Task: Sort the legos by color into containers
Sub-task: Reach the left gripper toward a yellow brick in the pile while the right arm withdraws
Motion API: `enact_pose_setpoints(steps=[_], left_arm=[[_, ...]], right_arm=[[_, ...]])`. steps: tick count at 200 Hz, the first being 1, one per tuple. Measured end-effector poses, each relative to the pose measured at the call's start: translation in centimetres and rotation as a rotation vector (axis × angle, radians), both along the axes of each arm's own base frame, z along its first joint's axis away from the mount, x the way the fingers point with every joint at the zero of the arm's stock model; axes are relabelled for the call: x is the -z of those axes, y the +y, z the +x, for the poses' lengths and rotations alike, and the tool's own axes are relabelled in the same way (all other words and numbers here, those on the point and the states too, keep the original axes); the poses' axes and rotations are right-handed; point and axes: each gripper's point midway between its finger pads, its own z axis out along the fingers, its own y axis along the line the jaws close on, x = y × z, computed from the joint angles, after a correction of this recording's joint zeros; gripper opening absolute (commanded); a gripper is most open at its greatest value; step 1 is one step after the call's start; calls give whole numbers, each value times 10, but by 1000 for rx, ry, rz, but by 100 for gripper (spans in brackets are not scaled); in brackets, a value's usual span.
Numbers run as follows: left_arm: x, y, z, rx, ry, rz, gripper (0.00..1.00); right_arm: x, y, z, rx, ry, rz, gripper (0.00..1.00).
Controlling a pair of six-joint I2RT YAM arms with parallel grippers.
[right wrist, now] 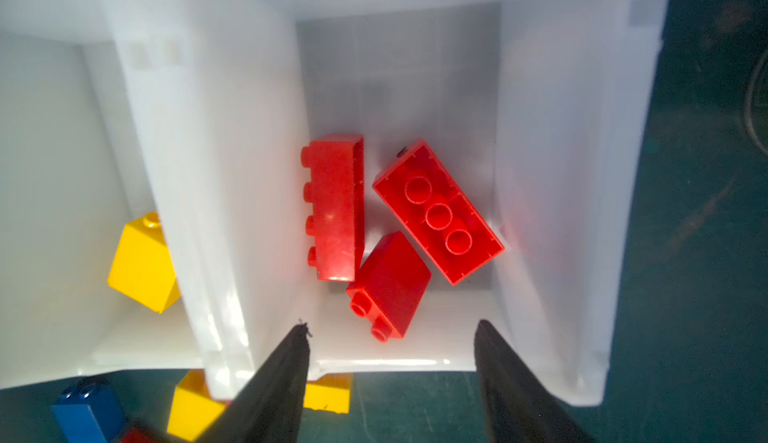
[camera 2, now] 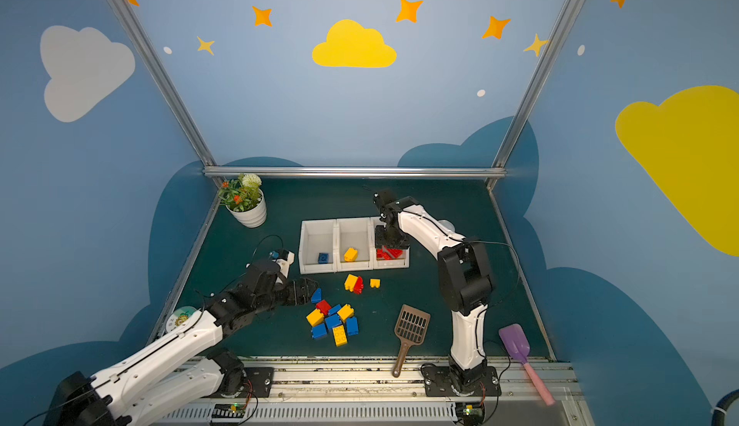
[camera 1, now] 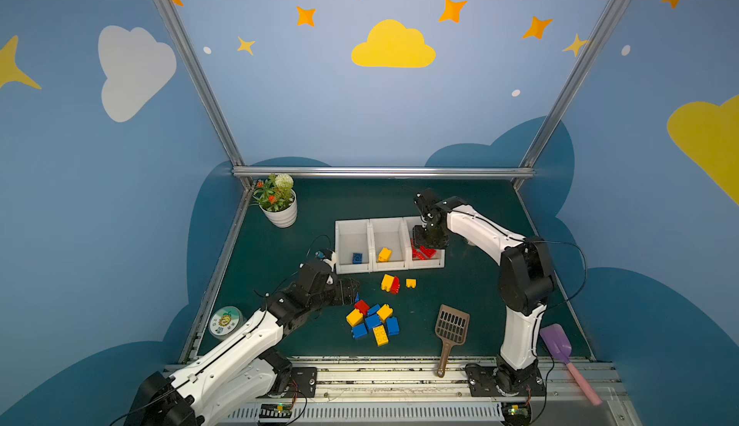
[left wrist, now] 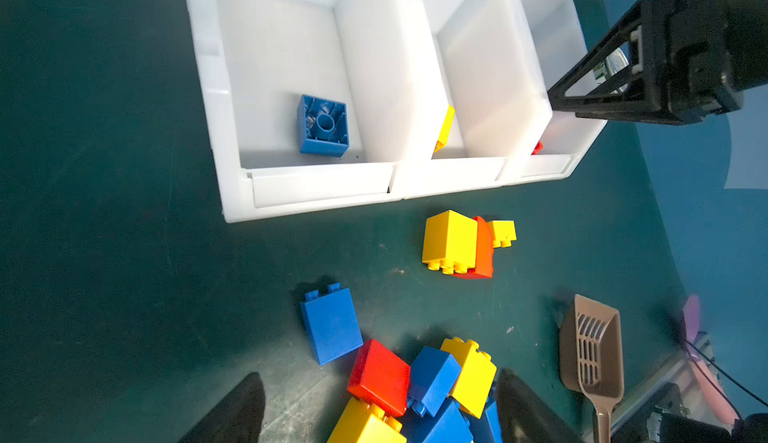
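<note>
Here we are in a robot test booth dressed as a playroom: blue walls (camera 1: 360, 116) with painted clouds (camera 1: 393, 46) and stars (camera 1: 452, 10), an aluminium frame (camera 1: 384, 172), a green surface (camera 1: 480, 284), and two arms (camera 1: 520, 336) bolted to a front rail (camera 1: 400, 380).

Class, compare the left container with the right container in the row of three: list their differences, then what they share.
The left container holds one blue brick; the right container holds three red bricks. The right gripper hangs open over the right container; no gripper is above the left container. Both are white, open-topped and alike in shape.
</note>
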Motion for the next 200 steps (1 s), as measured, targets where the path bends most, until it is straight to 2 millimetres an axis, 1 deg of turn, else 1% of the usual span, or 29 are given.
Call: enact_pose_setpoints(steps=[20, 47, 59, 69, 85, 105, 144, 174, 200], left_arm=[[0, -4, 4, 20, 10, 17, 81], [-1, -12, 9, 54, 18, 43, 79], [0, -16, 10, 73, 26, 57, 79], [2, -20, 8, 91, 36, 73, 78], [8, -25, 3, 120, 58, 99, 78], [17, -28, -8, 152, 93, 142, 76], [33, -21, -32, 144, 184, 223, 74], [41, -18, -48, 142, 219, 246, 74], [50, -15, -60, 159, 249, 275, 74]], right_arm=[[-20, -2, -5, -1, -36, 26, 64], [-52, -9, -23, 2, -93, 72, 64], [-61, -12, -32, 1, -109, 86, 63], [-64, -14, -41, 0, -111, 93, 64], [-60, -18, -57, 1, -94, 98, 64], [-47, -24, -78, 6, -51, 91, 64], [-25, -36, -112, 36, 19, 82, 64], [-16, -42, -127, 66, 42, 93, 64], [-14, -42, -130, 80, 49, 104, 64]])
